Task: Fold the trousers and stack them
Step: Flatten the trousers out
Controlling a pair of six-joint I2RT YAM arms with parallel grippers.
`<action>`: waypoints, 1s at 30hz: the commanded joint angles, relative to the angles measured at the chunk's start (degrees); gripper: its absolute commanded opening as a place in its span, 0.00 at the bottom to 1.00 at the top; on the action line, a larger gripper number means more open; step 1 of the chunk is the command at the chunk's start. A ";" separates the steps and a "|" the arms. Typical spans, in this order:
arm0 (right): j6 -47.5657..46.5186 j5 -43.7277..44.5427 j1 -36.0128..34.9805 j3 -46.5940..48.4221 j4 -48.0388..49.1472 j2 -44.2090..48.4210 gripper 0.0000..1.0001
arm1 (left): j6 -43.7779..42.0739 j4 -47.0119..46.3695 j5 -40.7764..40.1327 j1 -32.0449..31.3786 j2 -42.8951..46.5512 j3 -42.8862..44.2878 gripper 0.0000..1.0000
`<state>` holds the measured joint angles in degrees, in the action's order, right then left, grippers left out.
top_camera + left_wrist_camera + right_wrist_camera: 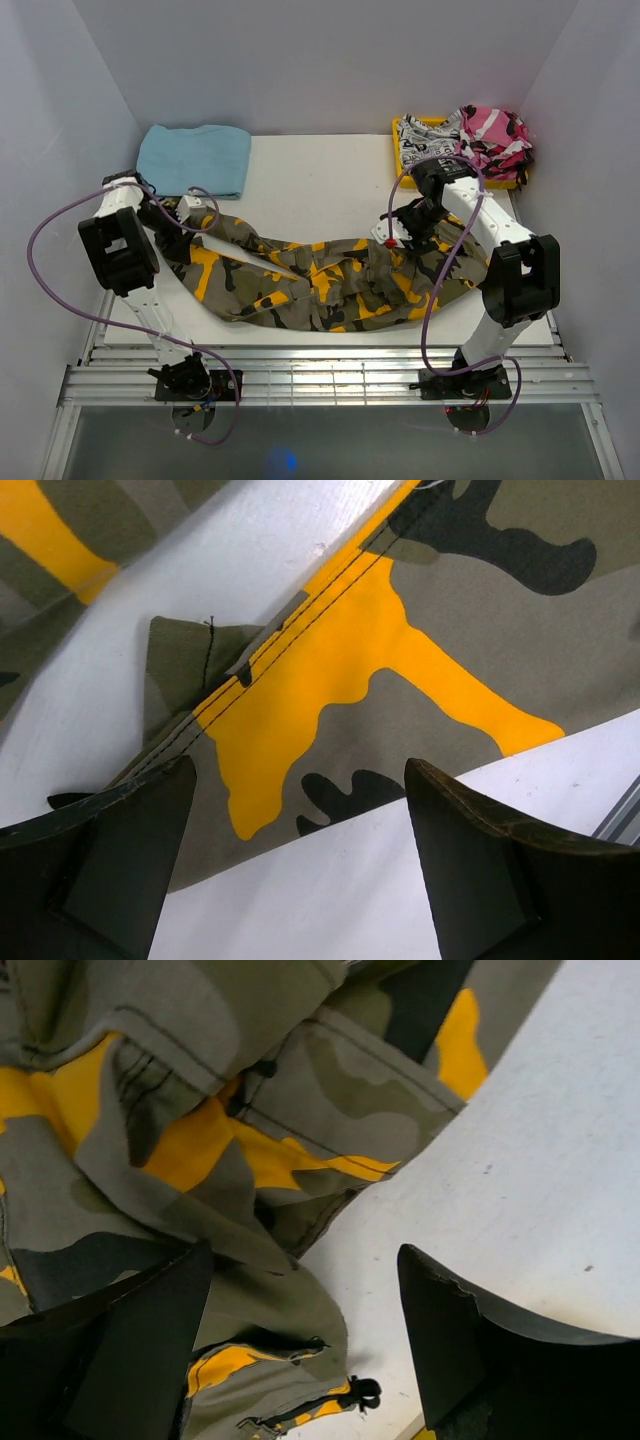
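Trousers [320, 280] lie on the tabletop [310, 180], strung from 9 o'clock to 3 o'clock and sagging shallowly toward 6. No tidy fold yet, no stack begun.

Left fingers [120, 860]: spread wide, gripping nothing, hanging just over the leg end at 9 o'clock, with cloth lying flat under the gap. Right fingers [130, 1350]: also apart and empty at the bunched end at 3 o'clock, one over cloth, the other over bare tabletop. Judgement: one arm at each end suits stretching the garment lengthwise before a fold.

Look: woven camouflage with an olive ground and orange-yellow and black patches. Double-stitched seam along the leg. Left end flat. Right end rumpled, layers overlapping, probably the waist.

Blue cloth [195, 158] at 11 o'clock. Tray [402, 140] of other garments at 1 o'clock.
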<state>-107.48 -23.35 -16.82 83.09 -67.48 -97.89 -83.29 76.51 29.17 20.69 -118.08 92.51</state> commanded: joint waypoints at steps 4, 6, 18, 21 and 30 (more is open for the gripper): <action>-9.93 9.90 -0.49 -3.90 -3.27 0.68 0.79 | -3.11 -0.21 0.19 -1.79 1.01 -3.38 0.96; -10.82 11.39 -1.19 -4.69 -3.09 0.59 0.77 | -2.85 -1.36 0.36 -2.40 0.75 -4.26 0.96; 2.08 16.23 -3.84 1.70 10.52 -3.62 0.08 | 2.40 -10.58 -3.32 -4.34 -1.89 -8.57 0.51; 7.98 15.10 -1.64 9.36 10.44 -2.32 0.08 | 6.11 -13.14 -5.43 -3.38 -2.15 -8.31 0.12; 3.51 9.21 9.96 -8.15 13.25 26.14 0.08 | 21.75 -13.32 -2.45 5.23 -3.74 -0.23 0.00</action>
<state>-101.49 -10.96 -9.69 82.91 -55.33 -81.25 -67.22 66.54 28.05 22.52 -121.21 90.54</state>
